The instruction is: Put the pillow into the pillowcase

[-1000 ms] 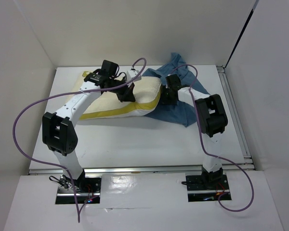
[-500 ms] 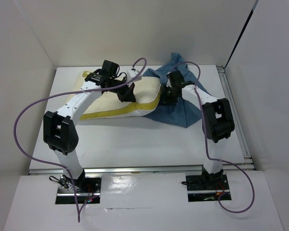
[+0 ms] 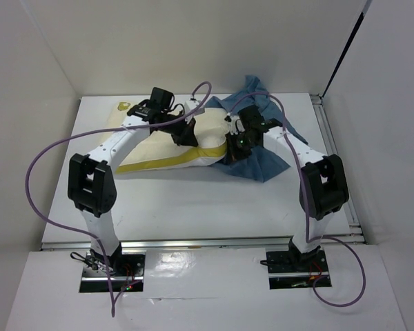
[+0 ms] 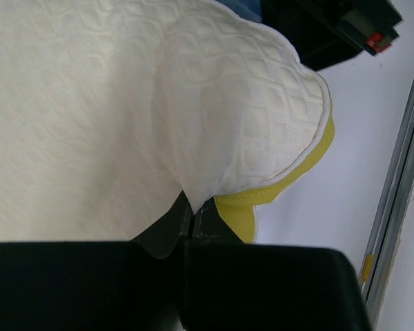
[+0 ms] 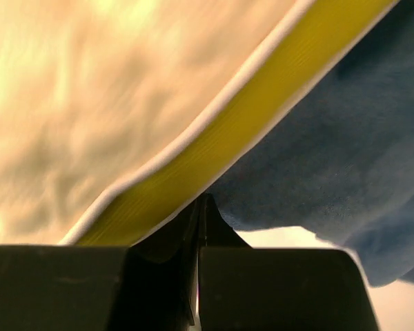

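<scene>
The cream pillow [image 3: 159, 148] with its yellow edge seam lies across the table's middle left. The slate-blue pillowcase [image 3: 270, 157] lies crumpled at its right end. My left gripper [image 3: 185, 136] is shut on a pinch of the pillow's top cloth near its right end; the left wrist view shows the pinch [image 4: 192, 207] and the quilted pillow [image 4: 90, 103]. My right gripper [image 3: 234, 146] is shut at the pillow's right corner. In the right wrist view its tips [image 5: 201, 201] meet at the pillowcase's edge [image 5: 331, 152], just under the pillow's seam [image 5: 214, 165].
White walls enclose the table on the left, back and right. A metal rail [image 3: 334, 165] runs along the table's right edge. Purple cables loop off both arms. The right arm's black wrist [image 4: 317, 27] sits close beyond the pillow corner.
The right gripper has risen at the pillow's right corner, and its elbow has swung right. The left gripper stays pinched on the pillow.
</scene>
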`<state>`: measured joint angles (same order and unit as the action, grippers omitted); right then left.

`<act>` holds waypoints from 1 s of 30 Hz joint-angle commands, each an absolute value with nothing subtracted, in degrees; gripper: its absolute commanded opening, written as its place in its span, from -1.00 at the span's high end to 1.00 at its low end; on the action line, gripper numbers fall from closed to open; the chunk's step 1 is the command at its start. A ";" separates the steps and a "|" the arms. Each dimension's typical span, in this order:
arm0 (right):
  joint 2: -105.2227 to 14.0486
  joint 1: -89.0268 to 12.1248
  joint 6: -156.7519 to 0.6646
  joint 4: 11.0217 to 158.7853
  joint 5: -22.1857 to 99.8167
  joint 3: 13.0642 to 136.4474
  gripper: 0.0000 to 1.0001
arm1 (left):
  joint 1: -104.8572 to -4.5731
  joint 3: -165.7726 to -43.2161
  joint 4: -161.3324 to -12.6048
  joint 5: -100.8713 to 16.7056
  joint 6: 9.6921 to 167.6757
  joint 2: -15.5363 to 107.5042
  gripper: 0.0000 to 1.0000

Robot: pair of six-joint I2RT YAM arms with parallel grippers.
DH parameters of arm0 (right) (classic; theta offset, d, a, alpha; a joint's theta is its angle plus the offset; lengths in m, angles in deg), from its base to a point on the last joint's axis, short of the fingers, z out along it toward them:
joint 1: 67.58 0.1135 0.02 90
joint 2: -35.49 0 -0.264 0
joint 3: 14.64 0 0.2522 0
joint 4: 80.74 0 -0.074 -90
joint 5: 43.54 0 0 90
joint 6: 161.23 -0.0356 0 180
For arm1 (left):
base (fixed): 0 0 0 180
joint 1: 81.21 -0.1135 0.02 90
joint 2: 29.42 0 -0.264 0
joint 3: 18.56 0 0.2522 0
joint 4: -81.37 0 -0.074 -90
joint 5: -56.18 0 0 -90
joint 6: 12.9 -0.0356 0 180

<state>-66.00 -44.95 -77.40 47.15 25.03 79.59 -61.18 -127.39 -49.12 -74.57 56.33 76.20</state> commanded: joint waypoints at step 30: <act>-52.40 -33.74 -69.82 47.26 22.55 75.41 1.00 | -57.84 -135.51 -61.49 -58.69 68.14 94.94 1.00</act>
<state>-54.96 -36.16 -69.21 48.29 28.61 73.64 -57.69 -135.11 -55.13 -67.71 69.81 92.03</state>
